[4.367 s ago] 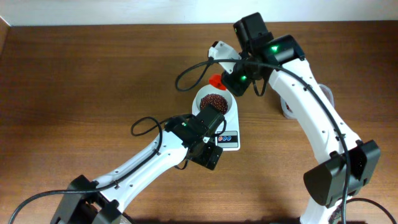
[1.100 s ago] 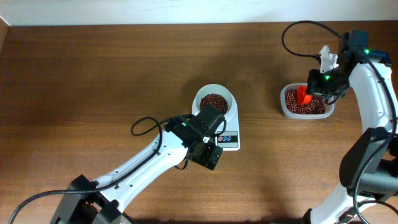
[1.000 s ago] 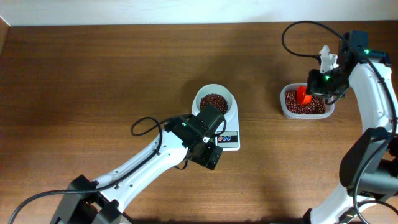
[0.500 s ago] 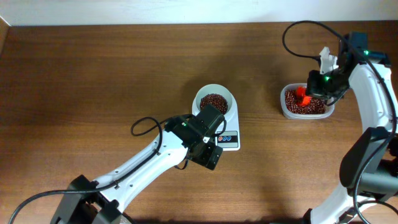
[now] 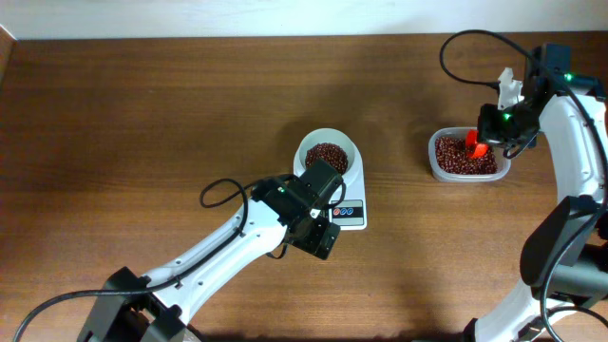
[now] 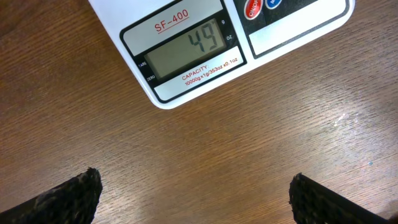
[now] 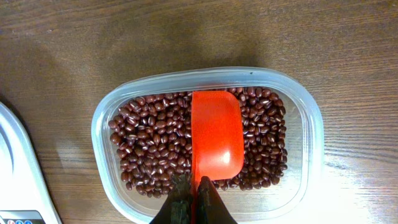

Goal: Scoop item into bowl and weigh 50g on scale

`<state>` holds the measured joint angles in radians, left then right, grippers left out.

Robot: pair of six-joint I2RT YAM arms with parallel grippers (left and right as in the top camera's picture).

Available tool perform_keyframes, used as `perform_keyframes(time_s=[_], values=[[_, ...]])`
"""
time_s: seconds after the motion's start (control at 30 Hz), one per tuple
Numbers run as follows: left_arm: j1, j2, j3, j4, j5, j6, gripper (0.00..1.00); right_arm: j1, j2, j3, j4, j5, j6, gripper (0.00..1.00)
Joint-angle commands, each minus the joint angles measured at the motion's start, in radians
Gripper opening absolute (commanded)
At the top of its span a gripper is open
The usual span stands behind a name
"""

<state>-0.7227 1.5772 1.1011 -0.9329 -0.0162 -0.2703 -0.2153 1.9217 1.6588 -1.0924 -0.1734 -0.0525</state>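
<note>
The white bowl [image 5: 329,152] holds a heap of dark reddish-brown beans [image 5: 327,155] and stands on the white scale [image 5: 350,211]. In the left wrist view the scale's display [image 6: 183,50] reads 49. My left gripper [image 6: 193,196] is open and empty, just in front of the scale. My right gripper [image 7: 194,196] is shut on the handle of an orange scoop [image 7: 216,140]. The empty scoop lies over the beans [image 7: 146,146] in the clear tub [image 7: 311,134], which also shows in the overhead view [image 5: 464,158].
The wooden table [image 5: 142,123] carries only the scale and the tub. The table's back edge meets a white wall. A black cable [image 5: 223,195] loops beside my left arm.
My right gripper came away from the bowl to the tub at the right. Over the last second it shifted the scoop slightly right inside the tub. The left arm stayed still.
</note>
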Motion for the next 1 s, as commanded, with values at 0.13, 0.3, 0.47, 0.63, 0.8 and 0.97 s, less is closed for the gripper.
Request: perform_keyframes(time_s=[0.13, 0.3, 0.47, 0.63, 0.8, 0.97], values=[[-0.003, -0.01, -0.006, 0.001, -0.009, 0.002, 0.99, 0.007, -0.008, 0.029, -0.028, 0.014, -0.012, 0.04], [-0.003, -0.01, -0.006, 0.001, -0.009, 0.002, 0.99, 0.013, -0.012, 0.029, -0.033, 0.079, 0.026, 0.04], [-0.003, -0.01, -0.006, 0.001, -0.009, 0.002, 0.99, 0.013, -0.013, 0.029, -0.029, 0.081, 0.027, 0.04], [-0.003, -0.01, -0.006, 0.001, -0.009, 0.002, 0.99, 0.011, -0.014, 0.031, -0.026, 0.088, 0.028, 0.04], [-0.003, -0.01, -0.006, 0.001, -0.009, 0.002, 0.99, 0.003, -0.014, 0.099, -0.064, -0.012, -0.01, 0.04], [-0.003, -0.01, -0.006, 0.001, -0.009, 0.002, 0.99, -0.037, -0.014, 0.113, -0.091, -0.042, -0.022, 0.04]])
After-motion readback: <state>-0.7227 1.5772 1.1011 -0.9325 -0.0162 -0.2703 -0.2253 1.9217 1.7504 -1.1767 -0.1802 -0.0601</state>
